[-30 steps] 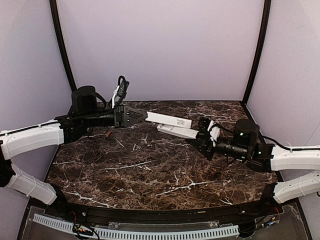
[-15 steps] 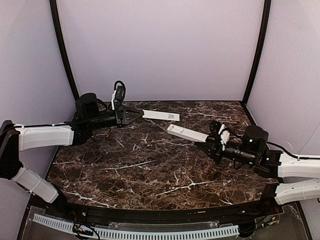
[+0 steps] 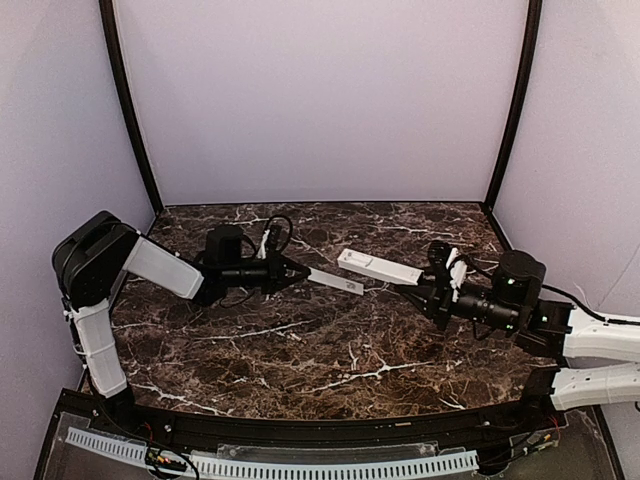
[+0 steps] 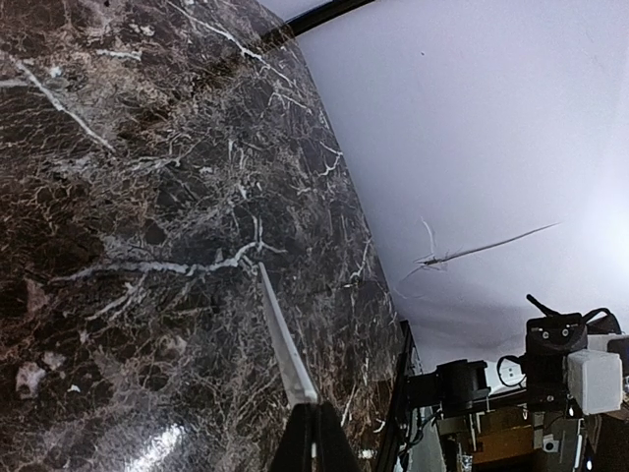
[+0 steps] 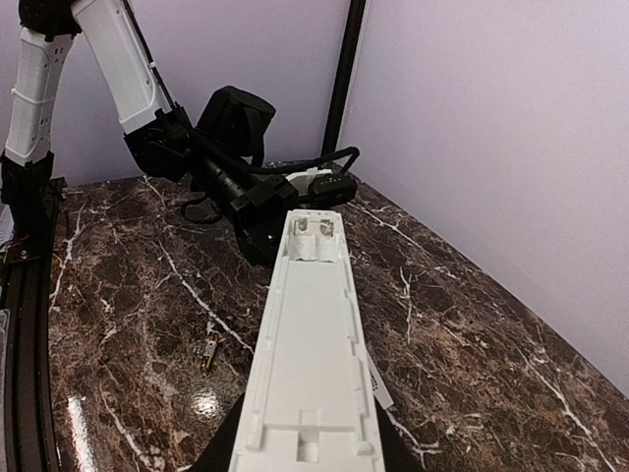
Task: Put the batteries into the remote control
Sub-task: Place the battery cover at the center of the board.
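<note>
Between right fingers (image 5: pixel 224 454), remote control (image 5: pixel 310 344), end hidden

This is looking like a robotics lab test booth rather than a home or shop. Plain lilac wall panels (image 3: pixel 320 100) are closing in the space beyond and to the outer side of the left gripper (image 3: pixel 298 272) and the right gripper (image 3: pixel 408 289), with black frame posts (image 3: pixel 125 90) running up the corners. A dark marble-patterned tabletop (image 3: pixel 300 345) is lying beneath both grippers, and a white slotted cable track (image 3: pixel 300 466) is running along its near edge, by the bolted arm bases.
</note>
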Controlling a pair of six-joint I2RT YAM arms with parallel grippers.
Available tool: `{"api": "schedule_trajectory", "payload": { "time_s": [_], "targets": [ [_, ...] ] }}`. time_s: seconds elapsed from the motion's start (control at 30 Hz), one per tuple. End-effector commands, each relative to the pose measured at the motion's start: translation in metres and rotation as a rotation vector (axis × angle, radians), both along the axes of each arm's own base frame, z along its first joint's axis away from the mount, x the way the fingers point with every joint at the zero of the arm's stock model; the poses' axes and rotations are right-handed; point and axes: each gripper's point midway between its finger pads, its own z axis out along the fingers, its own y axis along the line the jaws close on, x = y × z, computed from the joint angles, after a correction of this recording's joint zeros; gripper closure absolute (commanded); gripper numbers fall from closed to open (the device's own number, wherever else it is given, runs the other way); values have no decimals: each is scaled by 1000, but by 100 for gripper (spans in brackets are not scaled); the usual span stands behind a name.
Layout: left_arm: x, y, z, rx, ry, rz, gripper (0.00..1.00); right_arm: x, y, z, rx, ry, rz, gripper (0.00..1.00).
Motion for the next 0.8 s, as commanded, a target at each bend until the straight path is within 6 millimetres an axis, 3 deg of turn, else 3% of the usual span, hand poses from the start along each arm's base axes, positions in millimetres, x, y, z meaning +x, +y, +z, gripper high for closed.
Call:
{"api": "schedule_trajectory", "payload": {
  "time_s": [0.0,0.27,0.47,0.77],
  "targets": [
    [5,-13,6,-57,0,-14,100,0,6,9,21,-8,27,100],
    [-5,-50,-29,-30,96,-93,100,2,12,9,10,-6,43,100],
    [-17,-66,-40,15,105,-160,100,1,14,8,1,7,53,100],
    [-15,-64,-44,112,90,-203,63,-8,18,5,-18,12,109,100]
  ]
}}
